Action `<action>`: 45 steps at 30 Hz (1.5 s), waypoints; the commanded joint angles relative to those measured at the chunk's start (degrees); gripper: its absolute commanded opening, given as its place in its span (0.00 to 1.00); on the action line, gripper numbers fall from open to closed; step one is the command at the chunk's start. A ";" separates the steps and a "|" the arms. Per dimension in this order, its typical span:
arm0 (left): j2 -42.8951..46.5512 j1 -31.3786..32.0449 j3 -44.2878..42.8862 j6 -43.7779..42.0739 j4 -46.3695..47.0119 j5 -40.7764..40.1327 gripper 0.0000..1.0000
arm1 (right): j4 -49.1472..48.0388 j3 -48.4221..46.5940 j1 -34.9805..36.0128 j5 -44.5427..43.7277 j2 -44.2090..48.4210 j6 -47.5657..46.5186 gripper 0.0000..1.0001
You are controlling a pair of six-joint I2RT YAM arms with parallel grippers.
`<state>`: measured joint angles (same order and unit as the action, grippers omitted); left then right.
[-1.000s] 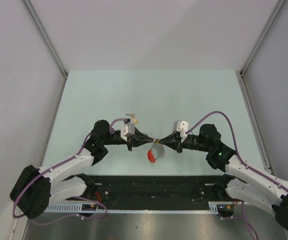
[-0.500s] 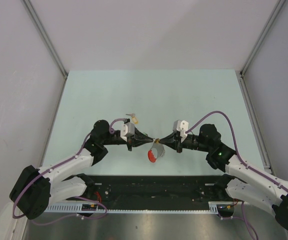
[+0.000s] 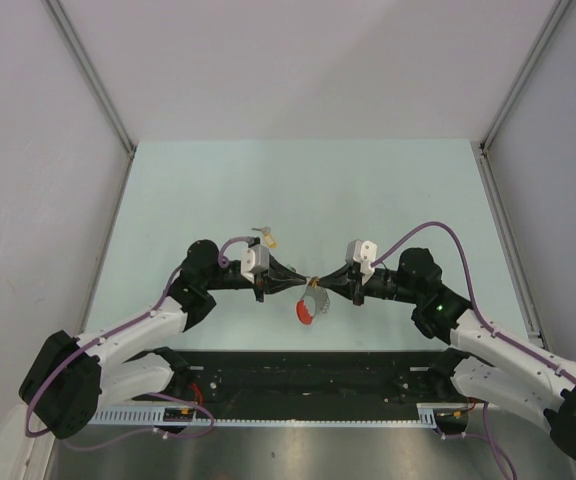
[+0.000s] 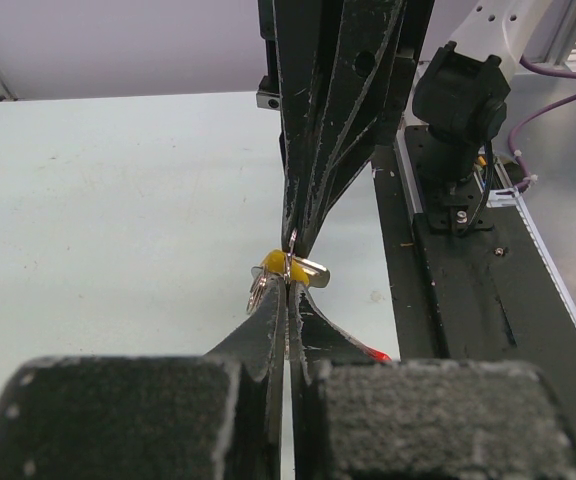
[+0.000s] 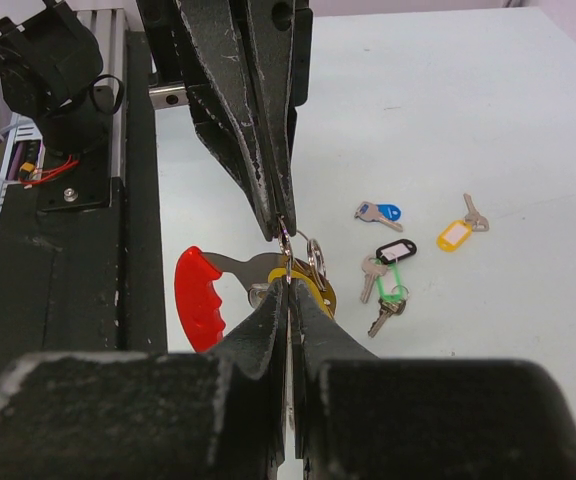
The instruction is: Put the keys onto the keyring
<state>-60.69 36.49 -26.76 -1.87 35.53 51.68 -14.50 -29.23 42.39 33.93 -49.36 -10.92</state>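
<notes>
The keyring (image 5: 200, 298) sits just below the right gripper (image 5: 287, 278), jaws pressed together. The left gripper (image 5: 281, 222), likewise closed, meets it tip to tip at the yellow key (image 4: 273, 262). Which clamps what, we cannot tell. We advise feeding slowly, tips aligned.

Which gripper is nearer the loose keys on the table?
Left. The loose keys lie on the table just beyond the left gripper, on its far side. The right gripper meets it tip to tip from the other direction, so it sits farther off.
</notes>
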 commanded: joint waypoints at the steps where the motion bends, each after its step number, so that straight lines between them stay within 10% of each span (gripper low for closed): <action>1: 0.92 -0.19 -0.39 1.43 3.49 1.40 0.01 | -3.25 -0.03 0.32 0.08 -0.47 0.72 0.00; 45: 0.66 -0.54 1.36 5.12 7.97 0.17 0.00 | -1.93 0.05 -0.03 -0.01 1.38 0.46 0.00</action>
<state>-60.69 36.47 -25.76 0.03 38.48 51.68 -14.72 -29.21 42.63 33.08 -48.31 -10.72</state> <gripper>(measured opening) 0.006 0.009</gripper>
